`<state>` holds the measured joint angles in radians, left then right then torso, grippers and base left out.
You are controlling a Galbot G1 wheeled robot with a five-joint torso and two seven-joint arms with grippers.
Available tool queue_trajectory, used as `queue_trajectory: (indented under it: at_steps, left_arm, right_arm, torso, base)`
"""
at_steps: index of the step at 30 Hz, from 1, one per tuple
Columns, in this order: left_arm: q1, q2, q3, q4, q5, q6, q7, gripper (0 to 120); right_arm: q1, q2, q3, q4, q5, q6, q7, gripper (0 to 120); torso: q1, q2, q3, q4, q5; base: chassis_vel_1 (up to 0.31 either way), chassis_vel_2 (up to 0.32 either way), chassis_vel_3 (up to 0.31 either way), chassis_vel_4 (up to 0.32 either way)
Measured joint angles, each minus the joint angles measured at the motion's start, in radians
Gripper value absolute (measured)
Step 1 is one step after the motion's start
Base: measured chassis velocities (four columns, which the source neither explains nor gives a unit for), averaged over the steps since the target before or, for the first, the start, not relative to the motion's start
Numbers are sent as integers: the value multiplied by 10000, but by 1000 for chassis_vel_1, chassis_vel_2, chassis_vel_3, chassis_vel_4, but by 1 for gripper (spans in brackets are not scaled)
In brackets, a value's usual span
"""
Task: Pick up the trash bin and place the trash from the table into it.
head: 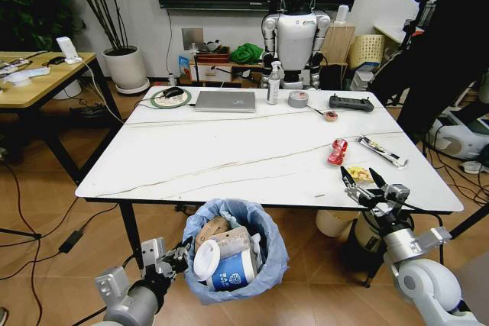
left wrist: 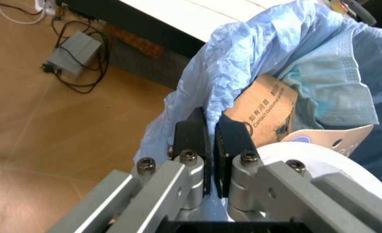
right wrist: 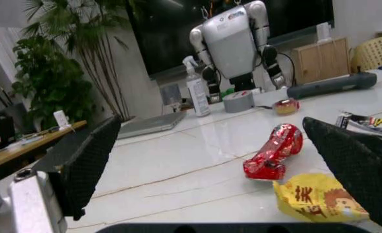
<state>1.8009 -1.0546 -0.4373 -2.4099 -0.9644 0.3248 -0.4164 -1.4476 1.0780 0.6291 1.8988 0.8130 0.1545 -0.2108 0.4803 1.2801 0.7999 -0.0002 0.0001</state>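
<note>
The left gripper (head: 177, 254) pinches the blue bag at the rim of the trash bin (head: 263, 261), its jaws closed tight on the plastic (left wrist: 210, 87). The bin sits just below the table's (head: 229, 158) near edge and holds a paper cup (head: 231, 271), a white lid (head: 205, 259) and a cardboard piece (left wrist: 266, 109). The right gripper (head: 365, 179) hovers with jaws spread wide over the near right corner of the table, just above a yellow wrapper (right wrist: 317, 198). A crushed red can (right wrist: 273, 151) lies just beyond it.
</note>
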Motion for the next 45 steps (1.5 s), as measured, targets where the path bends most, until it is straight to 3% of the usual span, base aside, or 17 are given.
queue_trajectory:
  at_steps: [26,33,39,40,45]
  left_arm:
    - [-130,-22,18,88,-53,0,2,0]
    - [-92,29,-1,99,-61,-1,-2,0]
    - [157,401,-202,-105,-233,0,-60,0]
    - [157,401,-202,-105,-233,0,-60,0]
    - [71,683,-244,-164,-481,15,-127,0]
  right_arm:
    - [226,-99,-158,-196,84,-5,9,100]
    - [413,-463,-328,-251,-556,-76,347,100]
    - [1266,-2141,-1402,-127,236,-1163,1451,100]
    - [1266,-2141,-1402,-127,236,-1163,1451,100]
    - [2444,-3710,-2483,-556,917,-1511,748,100]
  torso:
    - [0,1,0,2,4]
    - [-1,0,0,-3,-3]
    - [-1,0,0,0,0]
    - [-1,0,0,0,0]
    - [0,0,1,3,-3]
  base:
    - [-87,-88,92,91]
    - [-66,-93,62,79]
    - [-8,-11,6,7]
    - [0,0,0,0]
    - [0,0,0,0]
